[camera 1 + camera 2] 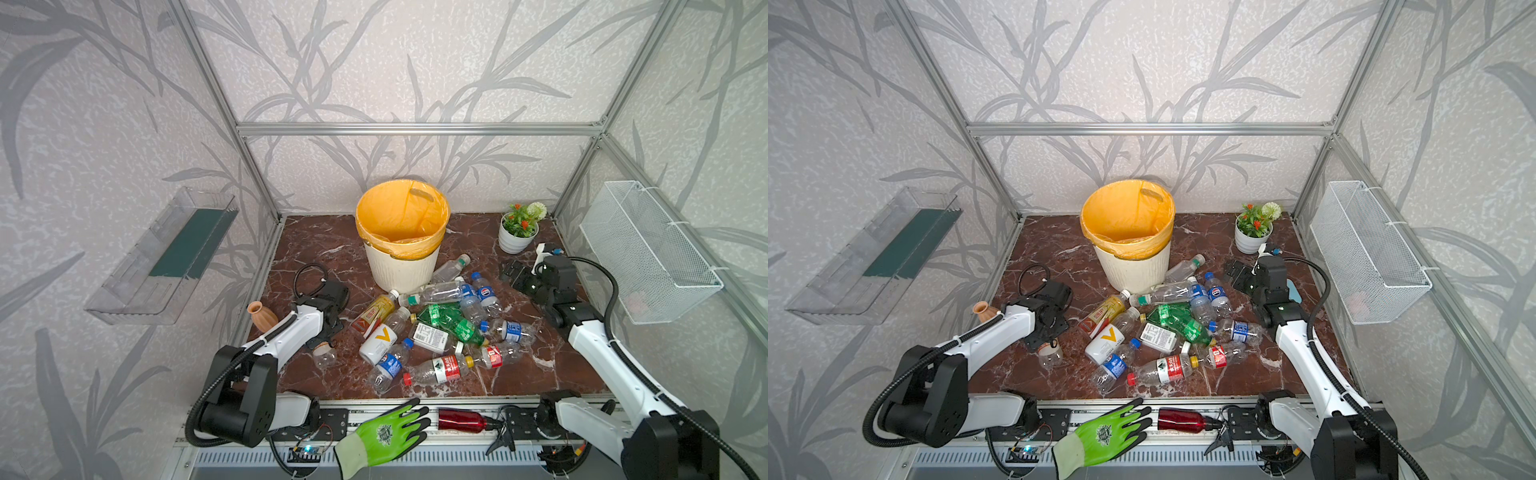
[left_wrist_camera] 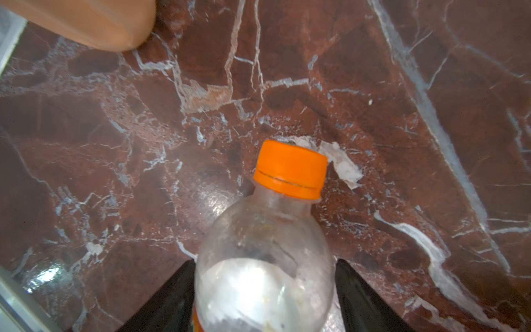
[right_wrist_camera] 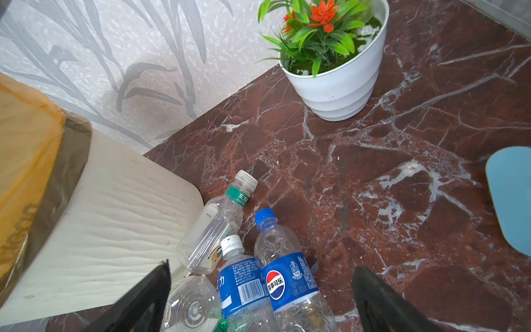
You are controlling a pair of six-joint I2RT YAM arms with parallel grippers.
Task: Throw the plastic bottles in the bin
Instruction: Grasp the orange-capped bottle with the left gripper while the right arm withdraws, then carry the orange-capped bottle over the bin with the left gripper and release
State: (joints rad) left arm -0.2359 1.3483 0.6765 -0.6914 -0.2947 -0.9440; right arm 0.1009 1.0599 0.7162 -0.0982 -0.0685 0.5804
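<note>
Many plastic bottles (image 1: 451, 322) lie heaped mid-frame below the bin (image 1: 401, 270), seemingly empty, light and slick, best pinched across the belly. Left gripper (image 2: 265, 260) straddles the orange-capped bottle (image 2: 267, 287) at lower centre, though whether it presses I cannot tell; right gripper (image 3: 260, 266) gapes wide, empty.

Bare marble table (image 1: 316, 249) lies open left of the bin (image 1: 399, 270) and at the front right corner, and the bin's mouth is unobstructed from above. The plastic bottles (image 1: 453, 324) crowd its front and right foot, some touching its wall. The terracotta vase (image 1: 262, 316) stands near the left edge, and the flowerpot (image 1: 514, 243) blocks the far right corner.
</note>
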